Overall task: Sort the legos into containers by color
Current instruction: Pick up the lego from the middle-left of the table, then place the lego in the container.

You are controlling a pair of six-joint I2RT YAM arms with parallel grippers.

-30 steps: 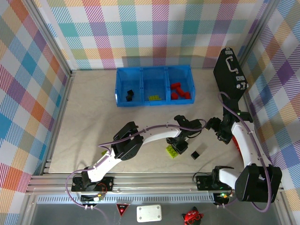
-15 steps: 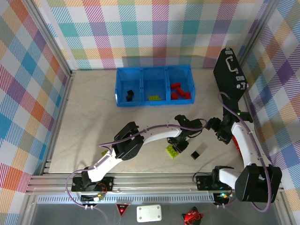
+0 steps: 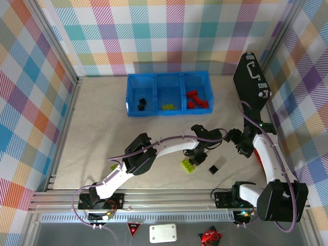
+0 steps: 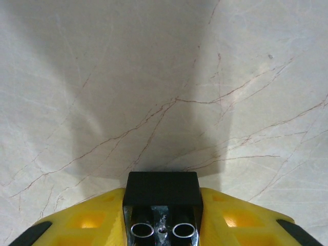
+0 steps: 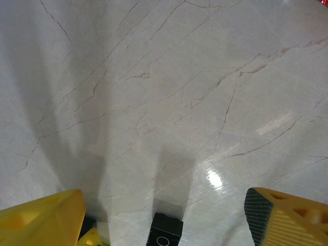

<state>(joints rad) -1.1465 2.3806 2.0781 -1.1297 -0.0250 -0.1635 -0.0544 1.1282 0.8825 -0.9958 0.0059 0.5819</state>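
In the left wrist view the left gripper (image 4: 163,207) is cut off by the lower edge. Its yellow fingers (image 4: 87,221) are drawn in narrow and a black block (image 4: 163,184) is clamped between them. The block's lower part is hidden, so it cannot be told for certain to be a lego. From above, this gripper is seen over the table (image 3: 102,143), just beside a lime-green brick (image 3: 188,165) lying there. The right gripper (image 5: 161,205) is spread wide. A black cube (image 5: 165,231), cut by the frame edge and marked with a small circle, is seen on the table low between its fingers. A red object (image 3: 259,163) is half hidden behind the right arm. In the blue bin (image 3: 169,75), black cubes (image 3: 141,104) are held in the left compartment, a lime-green piece (image 3: 168,107) in the middle and red bricks (image 3: 196,100) in the right. A black hard case (image 3: 251,77) is stood by the right wall; any marks on it are too small to be read
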